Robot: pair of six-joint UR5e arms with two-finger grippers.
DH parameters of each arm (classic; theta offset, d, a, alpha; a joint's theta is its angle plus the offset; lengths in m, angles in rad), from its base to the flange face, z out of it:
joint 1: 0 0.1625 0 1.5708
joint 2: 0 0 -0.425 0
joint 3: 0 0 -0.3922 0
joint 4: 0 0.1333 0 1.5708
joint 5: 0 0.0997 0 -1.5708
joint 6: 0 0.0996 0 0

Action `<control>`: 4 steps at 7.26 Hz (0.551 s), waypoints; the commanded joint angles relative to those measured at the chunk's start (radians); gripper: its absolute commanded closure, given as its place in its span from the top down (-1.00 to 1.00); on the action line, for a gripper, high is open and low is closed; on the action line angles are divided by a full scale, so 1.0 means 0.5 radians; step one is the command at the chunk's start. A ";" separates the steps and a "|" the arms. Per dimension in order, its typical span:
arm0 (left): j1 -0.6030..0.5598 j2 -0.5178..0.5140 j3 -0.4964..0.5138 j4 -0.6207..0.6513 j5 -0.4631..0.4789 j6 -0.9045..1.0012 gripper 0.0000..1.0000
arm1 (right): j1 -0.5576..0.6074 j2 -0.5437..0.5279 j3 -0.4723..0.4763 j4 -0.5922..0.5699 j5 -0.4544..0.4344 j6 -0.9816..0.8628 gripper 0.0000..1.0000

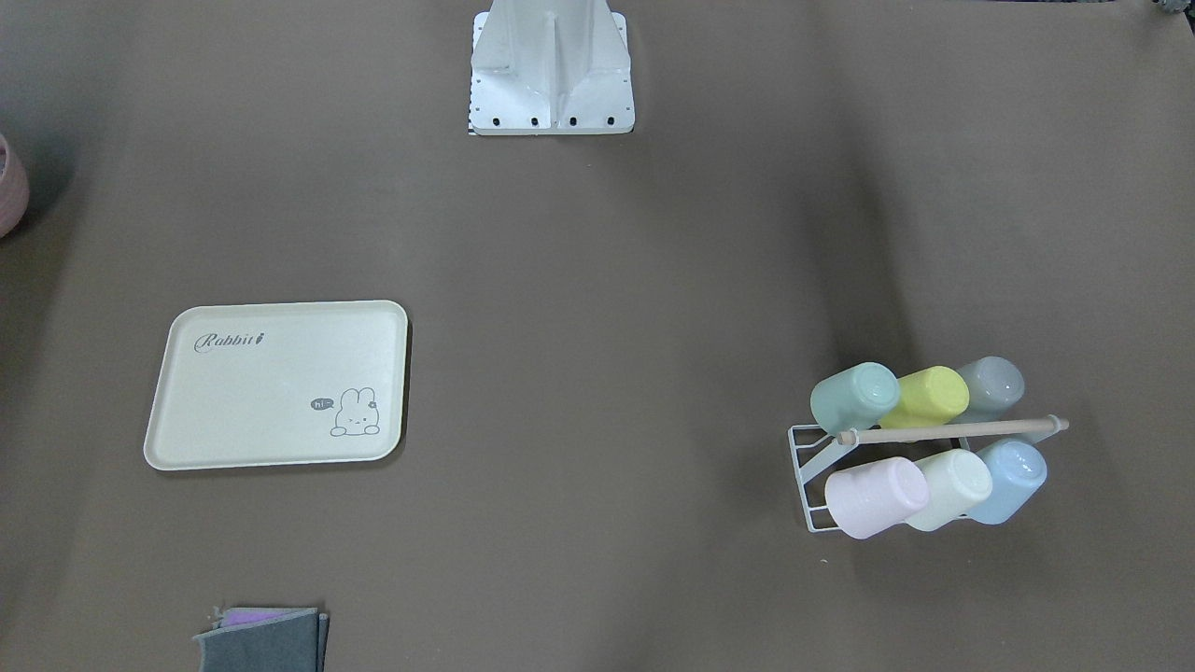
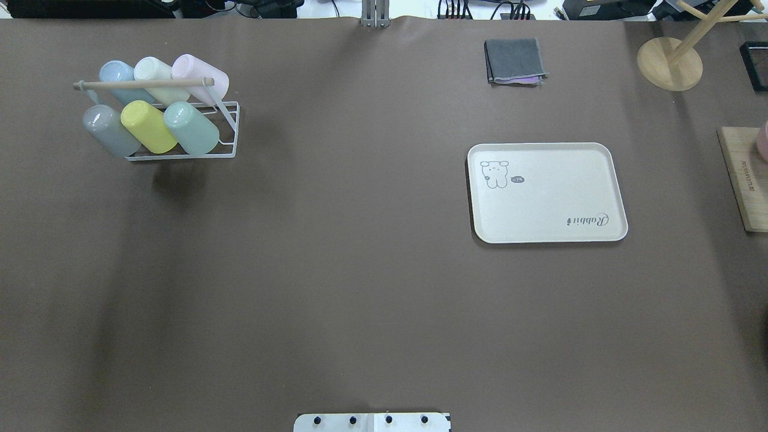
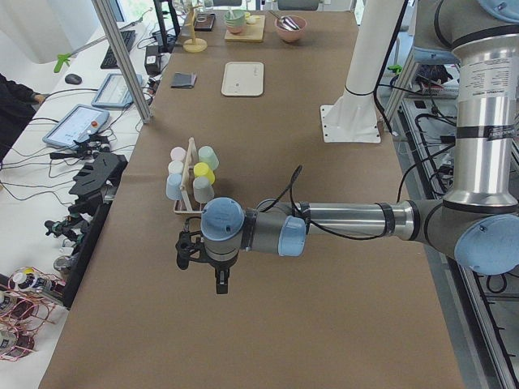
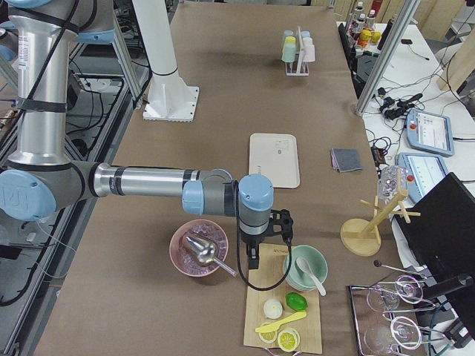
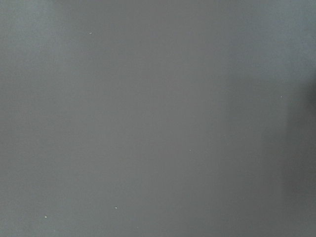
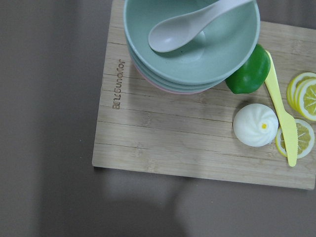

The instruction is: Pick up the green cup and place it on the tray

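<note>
Six cups are being carried on a white wire rack (image 2: 233, 133) toward the table's far left, and the green cup (image 2: 192, 128) is being held at the right end of the row nearer the robot, just beside a yellow-green cup (image 2: 148, 126). It is being kept well apart from both grippers. The left gripper (image 3: 220, 280) is being hung over bare brown table (image 2: 360, 270) farther left than the rack. The right gripper (image 4: 252, 256) is being hung at the edge of a wooden board (image 6: 163, 143) at the table's right end, beyond the tray (image 2: 546, 198). The green cup is being propped tilted, with its long axis slanting, its closed bottom raised and leaning toward the robot, and its mouth down at the rack's middle. Both grippers' fingers are being spread fully open. The tray is being left flat on the table's right half, well apart from the rack.
</note>
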 commanded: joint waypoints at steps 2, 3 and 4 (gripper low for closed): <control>0.000 0.000 -0.007 0.007 0.009 -0.006 0.97 | 0.001 -0.022 0.012 0.000 -0.003 0.006 1.00; 0.000 -0.003 -0.019 0.007 0.009 -0.006 0.97 | 0.001 -0.025 0.009 0.000 0.000 0.000 1.00; 0.003 -0.015 -0.020 0.010 0.009 -0.006 0.97 | 0.001 -0.025 0.009 0.000 0.000 0.000 1.00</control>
